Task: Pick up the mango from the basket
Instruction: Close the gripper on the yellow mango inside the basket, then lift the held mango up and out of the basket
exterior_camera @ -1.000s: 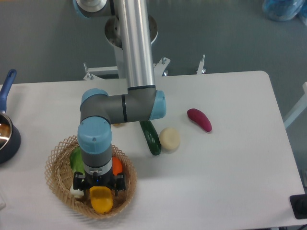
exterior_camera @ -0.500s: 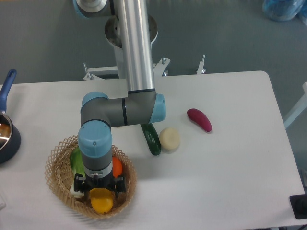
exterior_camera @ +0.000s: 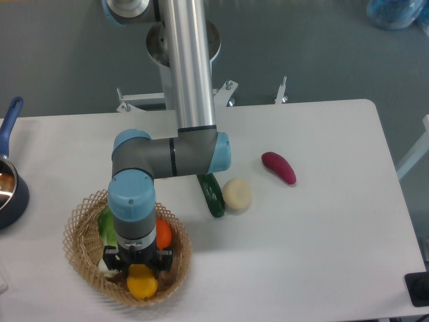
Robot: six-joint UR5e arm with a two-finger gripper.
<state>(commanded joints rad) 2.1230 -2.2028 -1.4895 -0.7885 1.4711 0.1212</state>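
Note:
The basket (exterior_camera: 79, 218) sits at the table's front left. In its front part lies the mango (exterior_camera: 142, 282), smooth and yellow-orange, its upper end covered by the tool. My gripper (exterior_camera: 139, 265) points straight down over it, open, with a black finger on each side of the mango's top. Whether the fingers touch the fruit I cannot tell. A round orange (exterior_camera: 163, 233) lies just behind and to the right of the gripper.
A green vegetable (exterior_camera: 106, 225) with a pale stalk lies in the basket's left side. On the table lie a dark green cucumber (exterior_camera: 210, 193), a cream round vegetable (exterior_camera: 236, 194) and a purple eggplant (exterior_camera: 278, 167). A blue-handled pot (exterior_camera: 8, 184) stands at the left edge.
The gripper has come down lower over the mango and covers more of its top. The fingers stay spread, and the fruit has not moved.

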